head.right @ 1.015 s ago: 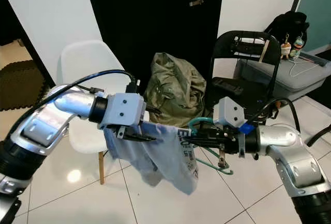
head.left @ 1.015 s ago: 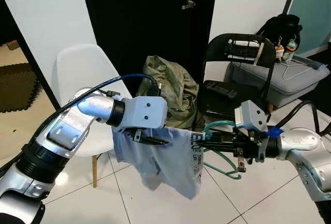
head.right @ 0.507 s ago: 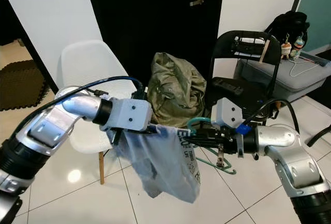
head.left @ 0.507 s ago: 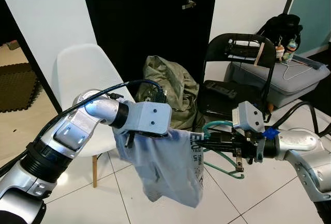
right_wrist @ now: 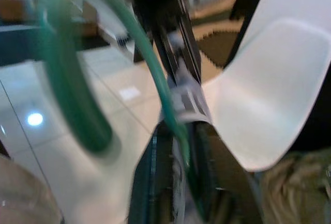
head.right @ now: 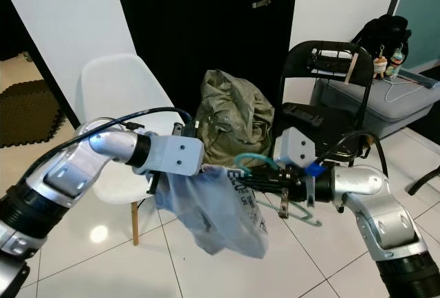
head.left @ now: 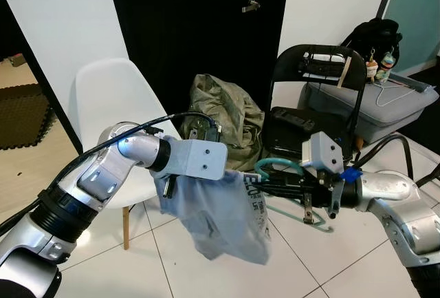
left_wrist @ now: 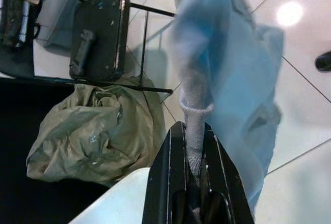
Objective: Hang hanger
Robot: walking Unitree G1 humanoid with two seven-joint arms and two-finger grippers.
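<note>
Nearest the camera, a soft pale blue-grey cotton T-shirt (head.left: 227,219) hangs limp in folds between the two arms, above glossy white floor tiles (head.left: 330,263) with dark grout lines. Dark printed lettering runs down the shirt's right edge; it can only partly be read.

The left claw (left_wrist: 192,146) is clamped on a bunched fold of the shirt, its two long black fingers (left_wrist: 168,182) pressed together with fabric squeezed between them. The silver left arm (head.left: 110,174) ends in a boxy pale grey wrist housing.

The right claw (head.right: 258,179) is closed on a thin teal-green plastic-coated wire hanger (head.left: 289,198), held just beside the shirt's printed edge. The hanger's curved hook sits by the shirt's top, its lower bar sloping down toward the floor. In the right wrist view the hanger is blurred. A blue tag (head.left: 349,173) shows at the right wrist.

Behind stands a smooth white moulded plastic chair (head.left: 103,105) with a wooden leg. Beside it lies a crumpled olive-green fabric bag (head.left: 227,115), then a black metal folding chair (head.left: 309,98). Further back: a grey cushioned seat (head.left: 385,105), a black backpack (head.left: 375,36), and a black door (head.left: 199,23) with a metal handle.
</note>
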